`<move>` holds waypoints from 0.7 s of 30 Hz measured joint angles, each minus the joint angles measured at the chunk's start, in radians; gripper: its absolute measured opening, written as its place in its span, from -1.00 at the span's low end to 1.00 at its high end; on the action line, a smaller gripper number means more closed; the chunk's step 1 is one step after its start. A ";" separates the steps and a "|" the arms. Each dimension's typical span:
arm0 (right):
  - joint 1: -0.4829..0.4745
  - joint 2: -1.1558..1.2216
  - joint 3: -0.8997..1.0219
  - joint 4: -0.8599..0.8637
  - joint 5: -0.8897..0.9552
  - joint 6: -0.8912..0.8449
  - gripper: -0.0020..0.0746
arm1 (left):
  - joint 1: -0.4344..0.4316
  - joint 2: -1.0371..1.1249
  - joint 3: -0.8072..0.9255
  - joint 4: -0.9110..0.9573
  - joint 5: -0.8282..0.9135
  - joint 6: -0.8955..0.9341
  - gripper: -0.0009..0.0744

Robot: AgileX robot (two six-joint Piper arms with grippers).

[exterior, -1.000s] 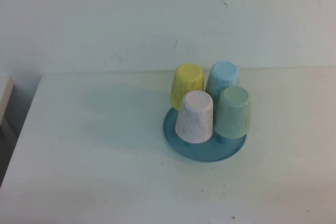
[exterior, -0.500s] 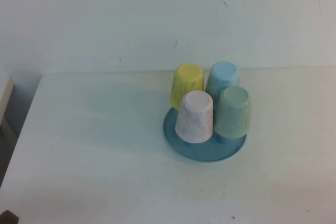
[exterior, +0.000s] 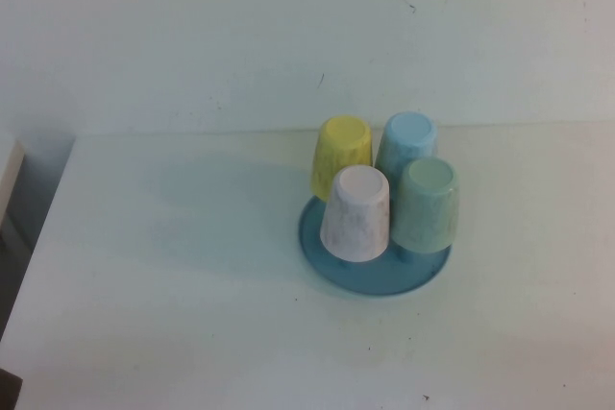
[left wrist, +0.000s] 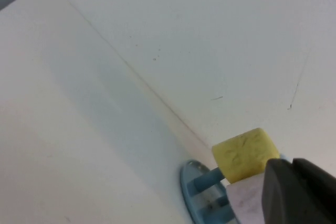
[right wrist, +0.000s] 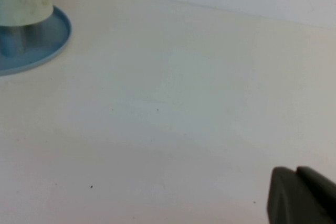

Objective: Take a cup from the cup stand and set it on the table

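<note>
The pale pink-white cup (exterior: pixel 356 213) sits upside down on a peg at the front left of the blue cup stand (exterior: pixel 332 266), on the white table (exterior: pixel 173 266). In the left wrist view the cup (left wrist: pixel 247 198) shows beside the stand's base (left wrist: pixel 191 182), partly hidden behind my left gripper (left wrist: pixel 293 162). That gripper is shut, empty and apart from the cup. It shows only as a dark bit at the near left corner of the high view (exterior: pixel 8 391). My right gripper (right wrist: pixel 296 169) is shut and empty over bare table, far from the stand (right wrist: pixel 47 40).
A yellow cup (exterior: pixel 343 153), a light blue cup (exterior: pixel 406 141) and a mint green cup (exterior: pixel 428 206) also sit upside down on the stand. The wall rises behind the table's far edge. The table's left edge drops off at the left.
A dark bit of my left gripper has come into the near left corner of the high view. The cups and stand have not moved.
</note>
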 joint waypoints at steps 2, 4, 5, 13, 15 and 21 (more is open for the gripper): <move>0.000 0.000 0.000 0.000 0.000 0.000 -0.95 | 0.000 0.000 -0.002 0.000 0.013 0.067 -0.98; 0.000 0.000 0.000 0.000 0.000 0.000 -0.95 | 0.000 0.012 -0.042 0.026 0.067 0.183 -0.98; 0.000 0.000 0.000 0.000 0.000 0.000 -0.95 | 0.000 0.036 -0.085 0.054 0.109 0.238 -0.98; 0.000 0.000 0.000 0.000 0.000 0.000 -0.95 | 0.000 0.434 -0.550 0.368 0.486 0.422 -0.98; 0.000 0.000 0.000 0.000 0.000 0.000 -0.95 | 0.000 0.541 -0.683 0.370 0.557 0.498 -0.98; 0.000 0.000 0.000 0.000 0.000 0.000 -0.95 | 0.000 0.845 -1.007 0.375 0.694 0.563 -0.98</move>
